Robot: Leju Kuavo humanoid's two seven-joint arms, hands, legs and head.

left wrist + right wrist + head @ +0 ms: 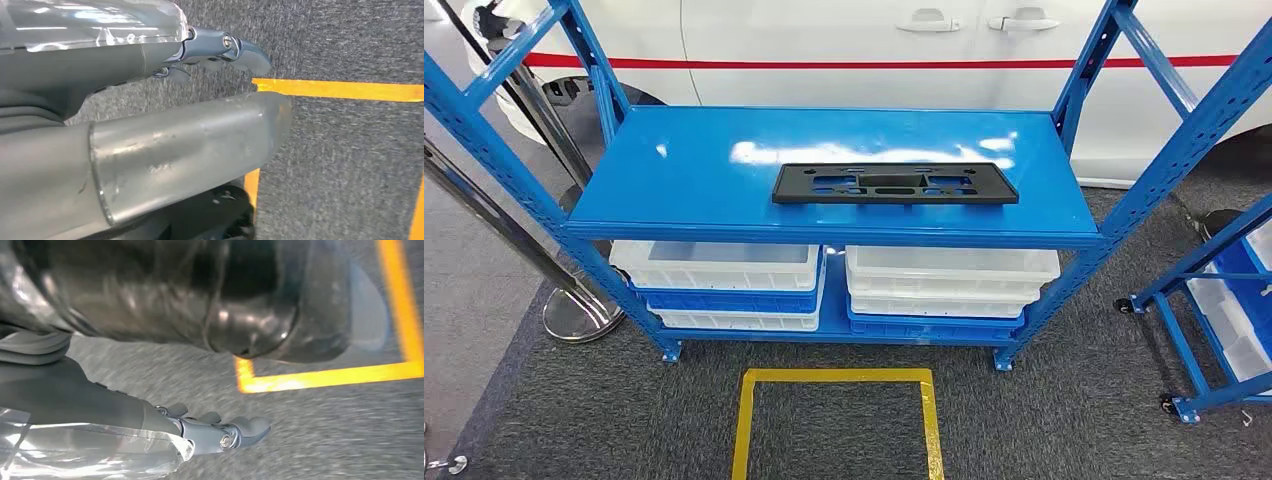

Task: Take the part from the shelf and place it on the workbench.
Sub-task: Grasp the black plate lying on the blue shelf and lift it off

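A flat black plastic part [894,184] with several cut-outs lies on the top board of the blue shelf [684,160], towards its right front. In the left wrist view my left hand [150,125] hangs over grey carpet, its thumb and fingers [240,50] stretched out with nothing in them. The right wrist view has my right hand [150,425] above the same carpet, its fingers [235,432] extended and apart, holding nothing. Both hands are far below the part.
White and blue bins [724,285] are stacked on the lower shelf board. A yellow tape square [836,420] marks the carpet before the shelf. Steel stanchions [574,300] stand at the left, a wheeled blue rack [1214,300] at the right, a white car [874,40] behind.
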